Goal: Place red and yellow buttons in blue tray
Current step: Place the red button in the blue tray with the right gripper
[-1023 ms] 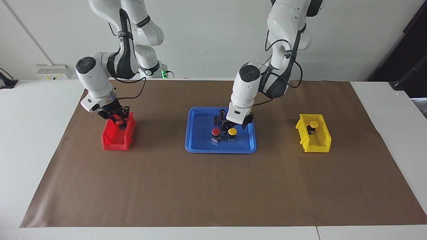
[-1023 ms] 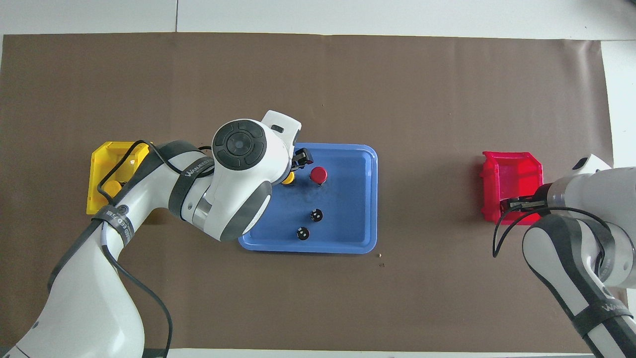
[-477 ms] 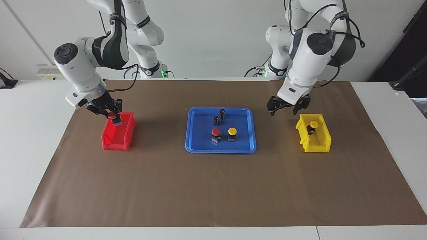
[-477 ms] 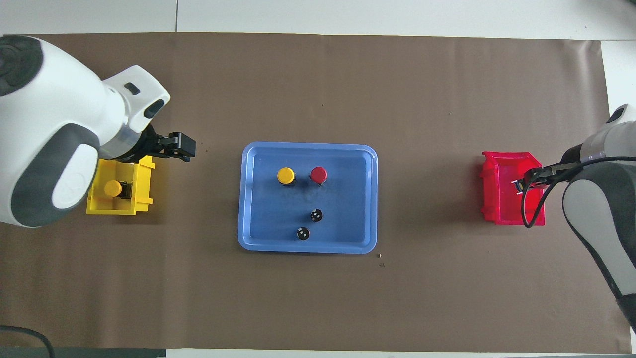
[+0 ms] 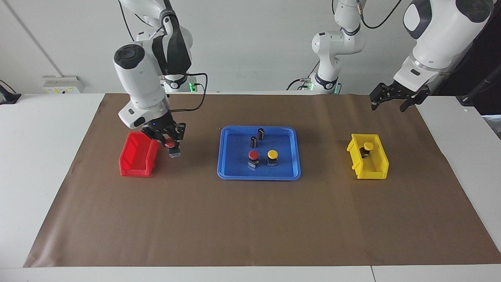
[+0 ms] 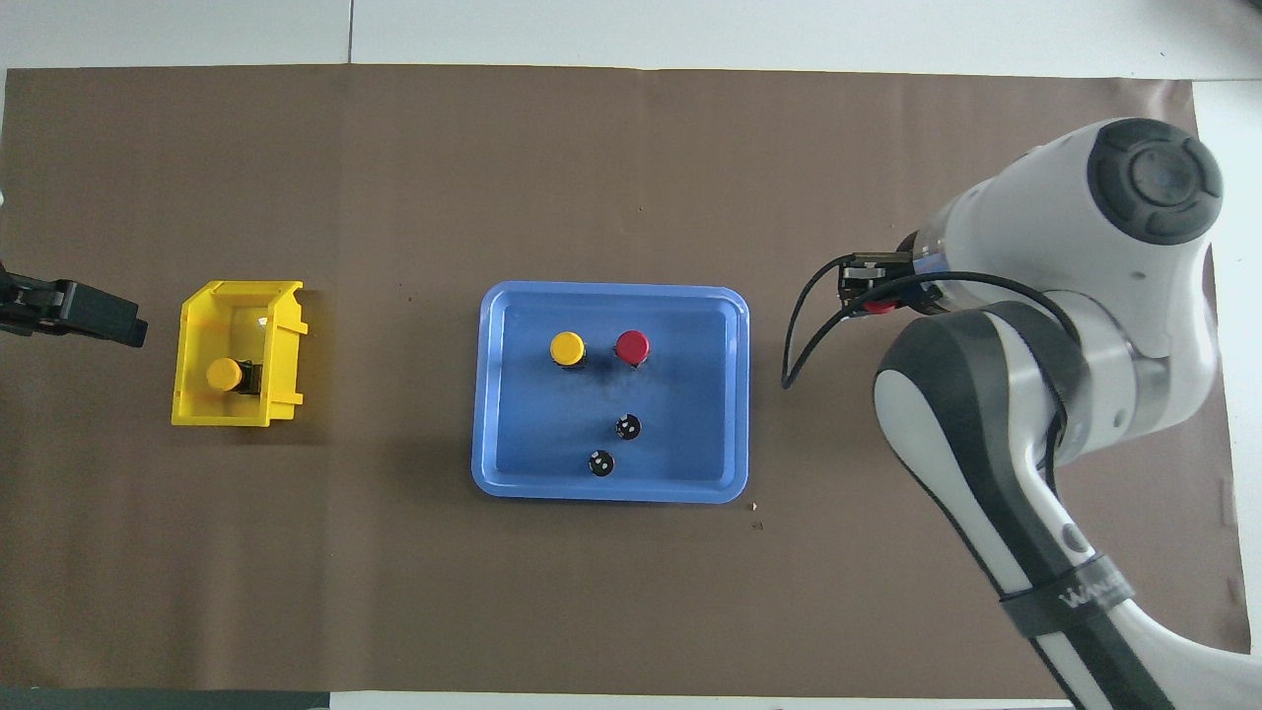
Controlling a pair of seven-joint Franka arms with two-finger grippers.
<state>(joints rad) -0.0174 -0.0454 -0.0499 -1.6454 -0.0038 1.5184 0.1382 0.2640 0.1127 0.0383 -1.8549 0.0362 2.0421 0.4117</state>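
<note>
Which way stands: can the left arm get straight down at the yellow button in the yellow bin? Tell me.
Probably yes. The left gripper hangs open and empty, raised near the yellow bin. The bin's top is open, nothing covers the yellow button, and the right gripper is busy by the red bin.

Right gripper point(image 5: 169, 140) hangs in the air with jaws clamped; left gripper point(image 5: 395, 98) is raised, jaws spread.

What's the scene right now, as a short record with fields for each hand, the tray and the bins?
right hand: shut on a red button, in the air beside the red bin
left hand: open, empty, raised
blue tray: red button, yellow button, two dark cylinders
yellow bin: one yellow button
</note>
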